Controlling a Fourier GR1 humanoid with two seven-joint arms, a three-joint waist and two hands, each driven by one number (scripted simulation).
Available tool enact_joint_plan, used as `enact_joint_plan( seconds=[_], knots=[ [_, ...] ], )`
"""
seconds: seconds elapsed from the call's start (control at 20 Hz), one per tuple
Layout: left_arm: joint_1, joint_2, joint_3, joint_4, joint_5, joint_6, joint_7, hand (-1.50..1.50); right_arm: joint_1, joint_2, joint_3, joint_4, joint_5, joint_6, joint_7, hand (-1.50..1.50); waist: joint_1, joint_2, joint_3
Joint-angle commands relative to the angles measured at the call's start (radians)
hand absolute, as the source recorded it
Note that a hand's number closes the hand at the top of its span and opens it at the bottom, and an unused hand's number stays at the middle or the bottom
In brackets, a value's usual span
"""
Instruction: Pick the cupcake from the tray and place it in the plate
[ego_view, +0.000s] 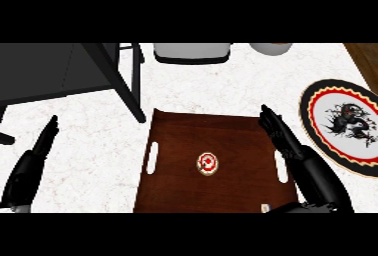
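A small cupcake (208, 163) with white icing and a red mark sits near the middle of the dark brown wooden tray (184, 135). To the right lies a round plate (320, 107) with a black, gold and red rim and a dragon picture. My right hand (284, 140) hovers over the tray's right edge, fingers straight, a short way right of the cupcake and left of the plate. My left hand (33, 160) rests open at the left, well clear of the tray.
A black object (66, 70) with slanted legs stands at the back left, close to the tray's far left corner. A grey object (193, 52) and a pale bowl (270, 48) sit along the far edge. The counter's wooden edge (365, 55) shows at the top right.
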Motion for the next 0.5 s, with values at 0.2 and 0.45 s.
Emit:
enact_joint_plan(
  seconds=[0.2, 0.45],
  knots=[
    [-0.006, -0.032, -0.008, 0.017, -0.039, -0.001, -0.018, 0.0, -0.251, -0.075, 0.005, 0.085, 0.041, 0.112, 0.327, -1.5, 0.012, 0.004, 0.0],
    [0.026, -0.041, 0.0, -0.039, -0.046, -0.005, 0.02, 0.0, -0.317, -0.024, 0.084, 0.176, 0.076, 0.196, 0.397, -1.5, 0.012, 0.002, 0.001]
  ],
)
